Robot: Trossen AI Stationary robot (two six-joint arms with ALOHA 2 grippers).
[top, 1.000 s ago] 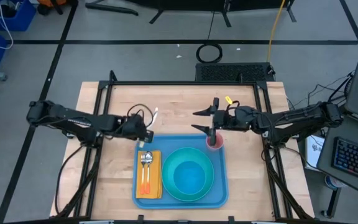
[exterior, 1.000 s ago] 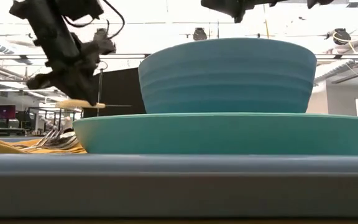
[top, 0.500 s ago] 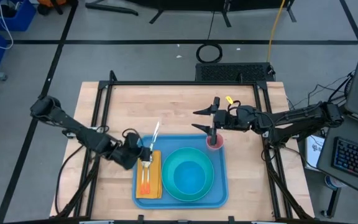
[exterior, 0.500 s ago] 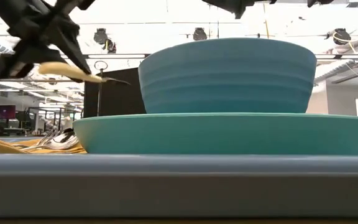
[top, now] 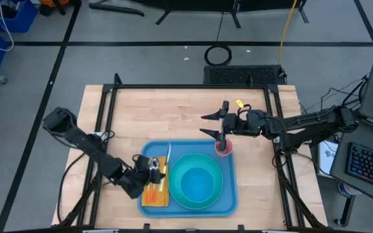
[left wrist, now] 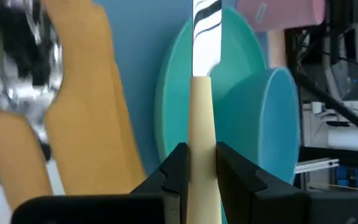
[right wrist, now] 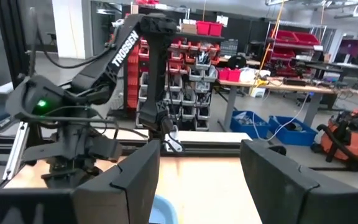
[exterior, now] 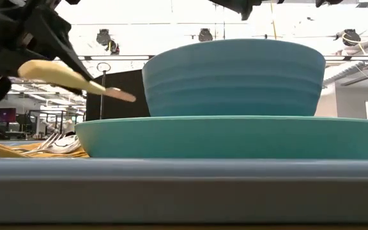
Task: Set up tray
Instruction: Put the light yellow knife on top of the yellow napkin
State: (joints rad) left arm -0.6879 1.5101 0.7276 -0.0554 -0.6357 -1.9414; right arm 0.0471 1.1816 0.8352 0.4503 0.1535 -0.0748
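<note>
The light-blue tray (top: 230, 194) lies on the wooden table, its rim (exterior: 184, 182) close in the low view. On it are a turquoise plate (top: 181, 194) with a bowl (top: 197, 181), a pink cup (top: 224, 149), and a yellow-orange napkin (top: 162, 191) bearing a fork and spoon (left wrist: 23, 56). My left gripper (top: 149, 171) hovers over the tray's left part, shut on a cream-handled knife (exterior: 62, 75). My right gripper (top: 208, 126) stands open above the table beside the pink cup and touches nothing. My left gripper pinches the knife's cream handle (left wrist: 201, 130) between its two fingers (left wrist: 174, 165), coming from the table's near-left side and lying along the knife. The knife is lifted clear over the napkin's edge. Its blade (left wrist: 206, 37) points toward the far edge and slopes slightly down.
Black frame rails (top: 186, 87) border the table. Bare wood (top: 173, 113) lies between the tray and the far edge, and more wood (top: 118, 200) to the tray's left. The right wrist view shows the left arm's base (right wrist: 73, 118) and workshop shelves beyond.
My left gripper has carried the knife from beyond the tray's far-left corner toward the near edge, ending over the napkin's right side. The knife has tipped from roughly level to blade sloping down. The right arm kept still.
</note>
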